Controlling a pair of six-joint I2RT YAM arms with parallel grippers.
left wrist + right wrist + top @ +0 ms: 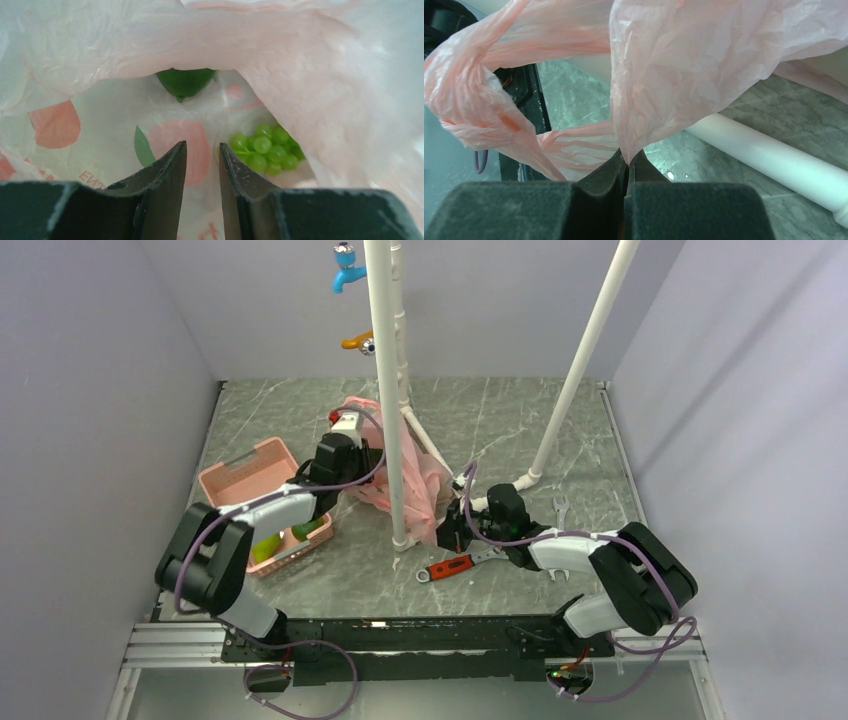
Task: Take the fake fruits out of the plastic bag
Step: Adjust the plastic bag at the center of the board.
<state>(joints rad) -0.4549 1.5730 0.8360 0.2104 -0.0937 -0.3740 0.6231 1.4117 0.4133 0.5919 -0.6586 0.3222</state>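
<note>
Grey marble-pattern table [500, 410] fills the centre of the top view. White plastic pipe frame [383, 390] stands up from its middle.

The thin crinkly pink plastic bag [425, 490] is slumped at the foot of the pipe frame, centre of frame. Its mouth faces left.

Rigid pink slotted basket [235, 475] sits centre-left on the table. There are two yellow-green fake fruits [265, 545] in its lower end.

Left gripper [202, 165] is pushed into the bag mouth. Its fingers are apart with a narrow gap, and only printed bag film [325, 75] shows behind the gap (no contact with any fruit seen).

Right gripper [626, 162] is at the bag's lower right edge. Its fingers are pressed together on a fold of the pink film [684, 65], which rises from the fingertips.

Red-handled adjustable wrench [455, 565] lies on the table just below the bag, and a small silver spanner [560, 510] lies to its right.

Inside the bag, a dark green rounded fruit [185, 82] sits top centre of the left wrist view, half under the film. A bunch of small green grapes [262, 150] sits right of centre, just beside the right finger (apart from it).
</note>
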